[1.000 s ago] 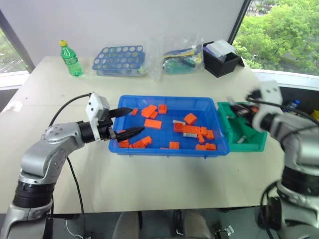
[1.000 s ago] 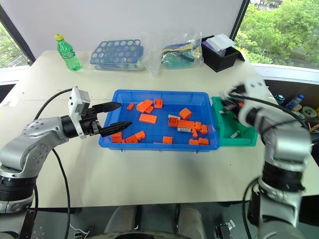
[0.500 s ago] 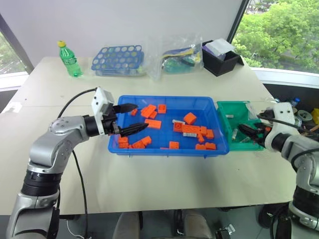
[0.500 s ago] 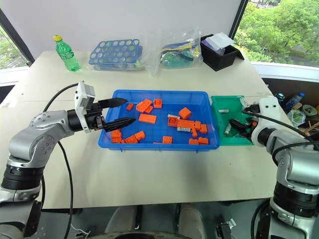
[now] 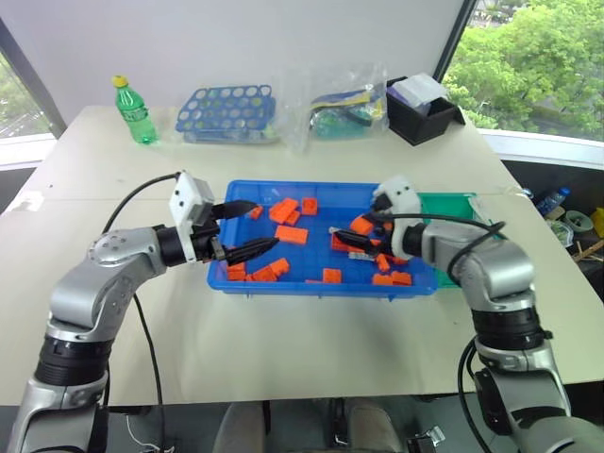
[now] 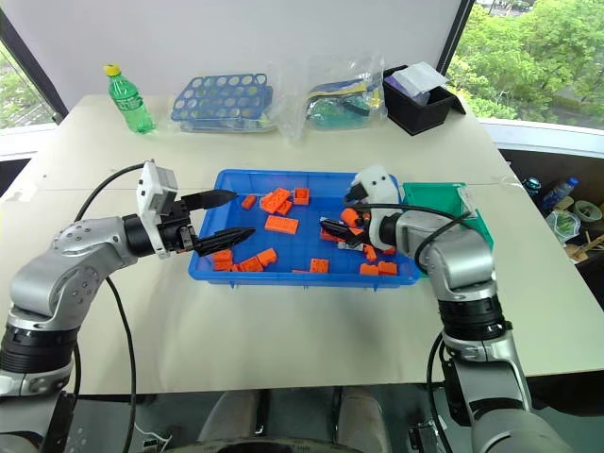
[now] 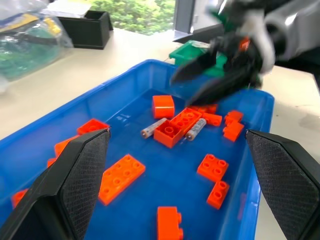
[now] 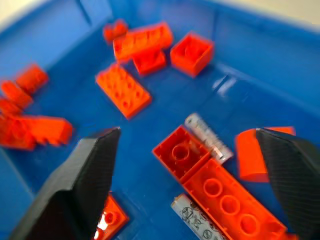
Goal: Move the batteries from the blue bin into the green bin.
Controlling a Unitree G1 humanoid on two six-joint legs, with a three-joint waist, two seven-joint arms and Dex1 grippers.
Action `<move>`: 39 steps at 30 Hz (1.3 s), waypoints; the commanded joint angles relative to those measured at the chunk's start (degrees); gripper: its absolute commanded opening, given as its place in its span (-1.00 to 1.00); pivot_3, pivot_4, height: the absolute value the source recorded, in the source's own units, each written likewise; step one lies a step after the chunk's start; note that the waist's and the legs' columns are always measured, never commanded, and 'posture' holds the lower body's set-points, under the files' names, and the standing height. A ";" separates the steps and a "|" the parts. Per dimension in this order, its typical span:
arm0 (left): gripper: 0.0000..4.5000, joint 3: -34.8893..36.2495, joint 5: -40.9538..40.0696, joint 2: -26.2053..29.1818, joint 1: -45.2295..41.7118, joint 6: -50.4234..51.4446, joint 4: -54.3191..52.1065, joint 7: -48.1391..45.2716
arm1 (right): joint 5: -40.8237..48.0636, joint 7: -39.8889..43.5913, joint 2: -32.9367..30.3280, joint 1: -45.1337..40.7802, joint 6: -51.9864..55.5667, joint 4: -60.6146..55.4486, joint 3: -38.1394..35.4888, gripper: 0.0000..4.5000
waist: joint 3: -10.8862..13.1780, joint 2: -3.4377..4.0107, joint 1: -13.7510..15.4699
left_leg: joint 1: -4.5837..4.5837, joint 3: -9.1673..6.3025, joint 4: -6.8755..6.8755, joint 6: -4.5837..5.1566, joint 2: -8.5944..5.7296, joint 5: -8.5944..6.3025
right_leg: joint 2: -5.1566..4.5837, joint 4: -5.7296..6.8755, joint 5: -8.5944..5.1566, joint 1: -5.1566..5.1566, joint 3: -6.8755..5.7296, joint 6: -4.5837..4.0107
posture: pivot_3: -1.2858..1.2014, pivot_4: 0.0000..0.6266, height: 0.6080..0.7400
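The blue bin (image 5: 311, 193) lies in the middle of the frame on the pale table (image 5: 283, 330). The green bin (image 5: 453, 203) touches its right end and is partly hidden behind the right arm.

In the blue bin I can count two batteries (image 7: 152, 128). Both lie in the right half of the bin, one on each side of a long orange brick (image 7: 175, 127); in the right wrist view one of them (image 8: 207, 136) touches the square end of this brick and the other (image 8: 197, 220) lies along its side. About fifteen orange bricks are spread in the bin, mostly along the near wall and in the right part; the exact number I cannot tell, because some are stacked or covered. If there are batteries in the green bin, I cannot see them from here.

The left gripper (image 5: 243, 229) hangs over the left end of the blue bin with its two black fingers spread apart and nothing between them. The right gripper (image 6: 338, 233) is over the right half of the blue bin, just above the two batteries, its fingers wide apart and empty.

At the upper part of the frame stand one green bottle (image 5: 134, 111), one blue rack with round holes (image 5: 226, 113), one clear plastic bag (image 5: 344, 109) and one black box (image 5: 422, 111).
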 commanded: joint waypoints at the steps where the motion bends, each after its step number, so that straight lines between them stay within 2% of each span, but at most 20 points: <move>1: 1.00 2.97 -0.71 1.13 0.53 -0.35 -2.92 0.88 | -1.61 2.63 -1.27 -2.57 -5.26 4.94 2.98 0.96 | -0.01 -0.01 -0.07 | 0.01 0.02 0.00 0.00 0.01 0.00 | 0.00 0.01 0.00 0.00 0.00 0.00 | 0.03 -0.52 0.75; 10: 1.00 4.85 -1.21 1.89 3.15 0.46 -6.01 2.61 | -3.02 4.02 0.94 -2.87 -9.64 11.28 6.31 0.96 | -0.07 -0.11 -0.10 | 0.06 0.00 -0.07 0.00 0.02 0.01 | 0.02 0.26 0.00 0.12 0.00 0.03 | 0.03 -0.52 0.75; 20: 1.00 4.87 -1.21 2.36 2.35 0.94 -5.70 2.89 | -4.82 3.47 3.46 -1.55 -12.01 12.25 8.81 0.96 | 0.02 0.03 -0.06 | 0.06 -0.01 -0.06 0.00 0.03 0.01 | 0.02 0.24 -0.01 0.11 0.00 0.05 | 0.03 -0.52 0.75; 23: 1.00 4.53 -1.11 2.23 1.62 0.89 -5.24 2.78 | -5.14 2.68 3.89 -1.30 -12.41 12.16 8.26 0.58 | 0.03 0.04 -0.08 | 0.06 0.00 -0.07 0.00 0.03 0.01 | 0.02 0.25 -0.01 0.11 0.00 0.05 | 0.03 -0.52 0.75; 26: 1.00 4.25 -0.96 2.09 0.99 0.74 -4.62 2.50 | -4.61 2.53 3.74 -0.84 -11.14 10.15 7.52 -0.08 | 0.02 0.04 -0.12 | 0.07 0.01 -0.07 0.00 0.03 0.01 | 0.02 0.25 -0.01 0.12 0.00 0.05 | 0.03 -0.52 0.75; 39: 1.00 2.80 -0.09 1.27 -0.95 -0.32 -2.29 1.43 | -1.78 -0.03 4.18 0.56 -2.33 -4.01 5.33 -0.11 | 0.02 0.04 -0.11 | 0.06 0.00 -0.08 0.00 0.03 0.00 | 0.02 0.26 -0.01 0.09 0.00 0.05 | 0.03 -0.52 0.75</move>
